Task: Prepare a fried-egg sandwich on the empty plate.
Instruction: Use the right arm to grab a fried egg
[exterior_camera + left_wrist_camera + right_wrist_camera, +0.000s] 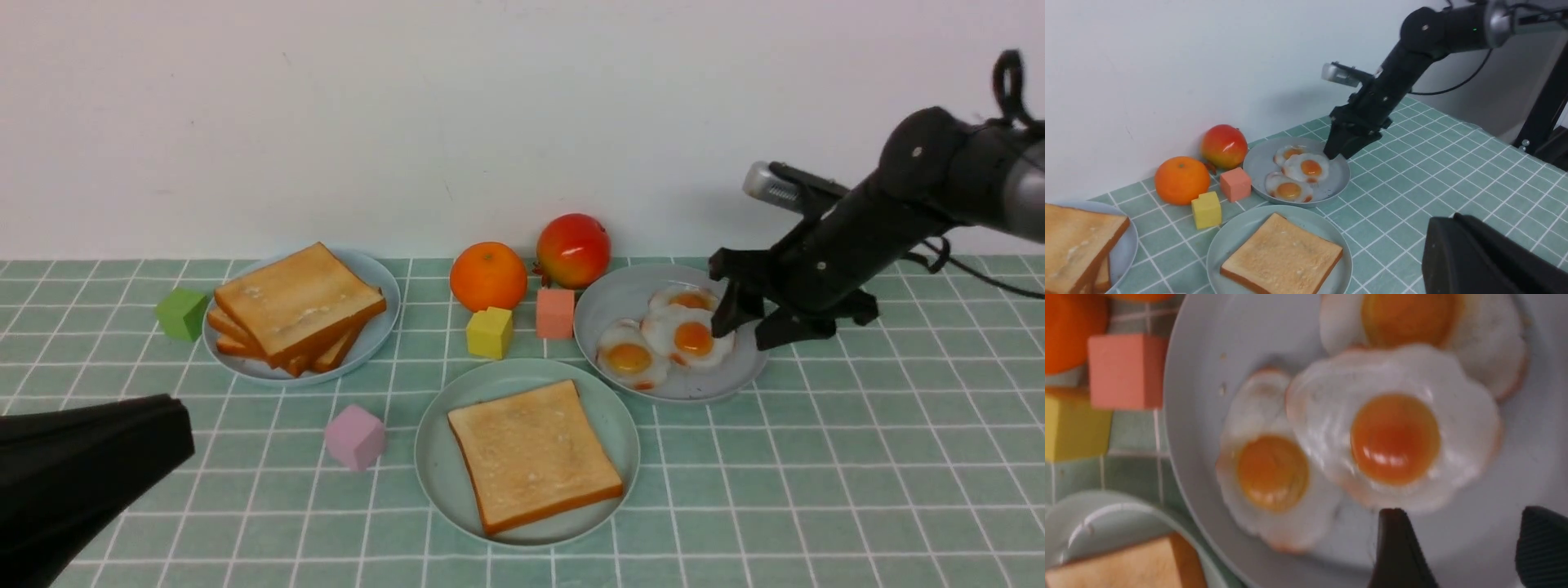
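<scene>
The fried egg point(692, 337) lies in the middle of a grey plate point(620, 296) on the right side of the counter point(857, 457). Its wavy white overlaps the edges of the two smaller eggs, one on the near left point(629, 359) and one behind point(687, 299). It looks thin, glossy and light (a moulded toy, most likely rubbery). I'd expect it to flop if lifted by one edge and to slip out of a shallow pinch. The best hold seems to be the free rim on its right, away from the overlaps. One finger would slide under the white and the other press on top, short of the yolk.

The right gripper point(744, 333) hangs over that side of the grey plate with its fingers spread wide and nothing between them but bare plate. In the right wrist view one fingertip point(1392, 526) sits just beside the egg's rim; whether it touches, I cannot tell.

Near and to the left, just beside the grey plate, is the teal plate point(433, 457) with a single toast slice point(532, 453) lying flat, ready for the egg. Beyond are an orange point(488, 275), a red fruit point(573, 249), coloured blocks and a pile of toast point(294, 306). The left gripper point(163, 433) is held high at the near left, pressed together and holding nothing.
</scene>
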Robot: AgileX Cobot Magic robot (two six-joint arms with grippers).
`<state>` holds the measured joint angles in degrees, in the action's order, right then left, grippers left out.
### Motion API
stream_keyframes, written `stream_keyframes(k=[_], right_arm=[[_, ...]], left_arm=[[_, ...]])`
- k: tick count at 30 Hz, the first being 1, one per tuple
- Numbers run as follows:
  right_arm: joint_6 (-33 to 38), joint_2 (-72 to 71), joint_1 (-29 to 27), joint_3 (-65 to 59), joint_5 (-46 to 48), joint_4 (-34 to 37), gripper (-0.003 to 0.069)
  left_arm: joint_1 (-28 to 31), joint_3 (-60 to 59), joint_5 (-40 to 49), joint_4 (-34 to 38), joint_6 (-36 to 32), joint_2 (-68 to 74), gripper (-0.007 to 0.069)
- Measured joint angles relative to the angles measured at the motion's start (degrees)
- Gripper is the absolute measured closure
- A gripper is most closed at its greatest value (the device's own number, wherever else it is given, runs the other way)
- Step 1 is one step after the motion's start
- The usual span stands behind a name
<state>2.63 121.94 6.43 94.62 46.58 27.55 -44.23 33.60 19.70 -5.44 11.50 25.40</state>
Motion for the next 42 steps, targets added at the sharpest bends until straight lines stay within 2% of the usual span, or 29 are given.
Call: stream_keyframes(k=[12, 42], right_arm=[[-2.6, 4.8, -0.1, 2.9, -4.7, 1.9, 0.0259], [-4.2, 6.7, -1.3, 2.9, -5.3, 7.7, 0.0272]], left_arm=[[0.0, 0.0, 0.0, 0.0, 3.5, 0.1, 0.0638], [0.0, -0.1, 0.1, 0.0, 3.8, 0.3, 0.0637]])
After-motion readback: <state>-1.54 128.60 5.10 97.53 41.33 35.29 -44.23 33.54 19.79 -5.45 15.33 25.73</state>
